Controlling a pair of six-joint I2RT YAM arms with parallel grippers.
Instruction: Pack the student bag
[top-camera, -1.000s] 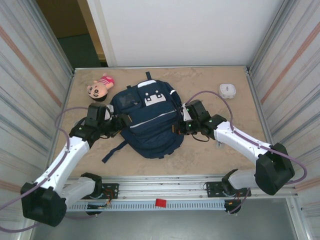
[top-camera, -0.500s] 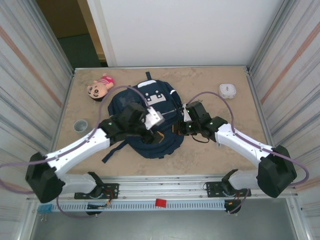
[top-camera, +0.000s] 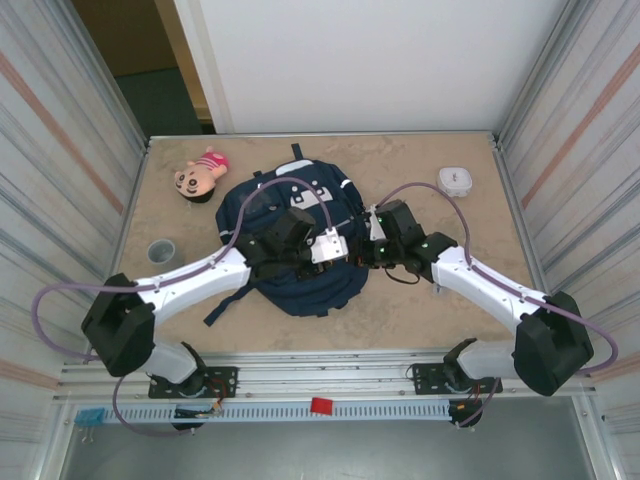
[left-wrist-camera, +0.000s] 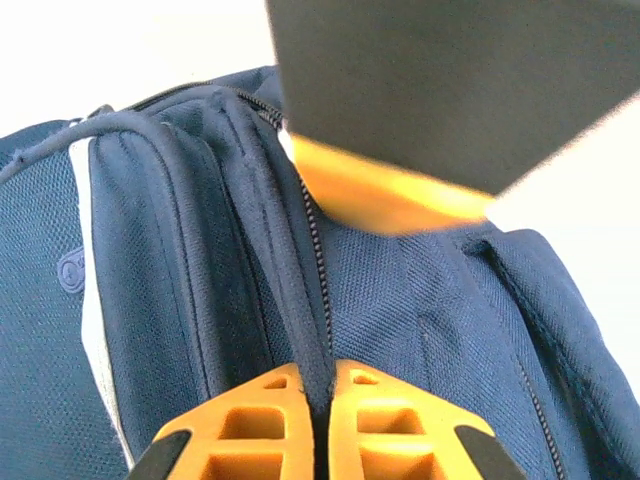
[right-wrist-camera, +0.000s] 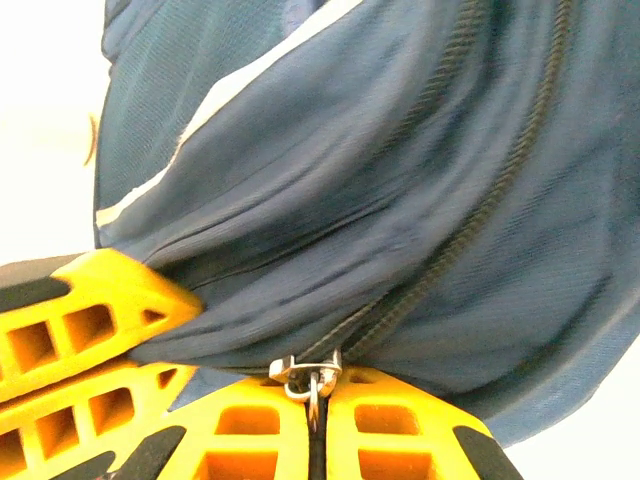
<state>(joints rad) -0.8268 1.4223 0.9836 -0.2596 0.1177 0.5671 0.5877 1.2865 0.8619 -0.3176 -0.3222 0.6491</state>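
Since a second ago, the left arm has swung in from the left side of the student bag (top-camera: 300, 288) and now lies across its middle, uncovering a grey cup (top-camera: 160, 250) on the counter (top-camera: 420, 310). The bag lies flat mid-counter, with a doll (top-camera: 200, 175) off its far-left corner.

My left gripper (left-wrist-camera: 322, 385) has snapped closed on a raised ridge of navy fabric right beside the zipper (left-wrist-camera: 322, 270). The right gripper (right-wrist-camera: 318, 398) is closed at the bag's right side, with the metal zipper pull (right-wrist-camera: 310, 378) nipped at its tips.

My worry is the left hold: it is only a thin fold, so a tug could let it slide out, or drag the whole bag instead of tensioning the zip. The two grippers are also nearly touching and could knock each other.

The overhead view shows both grippers meeting at the bag's right-middle but hides what each pinches; the wrist views show that.
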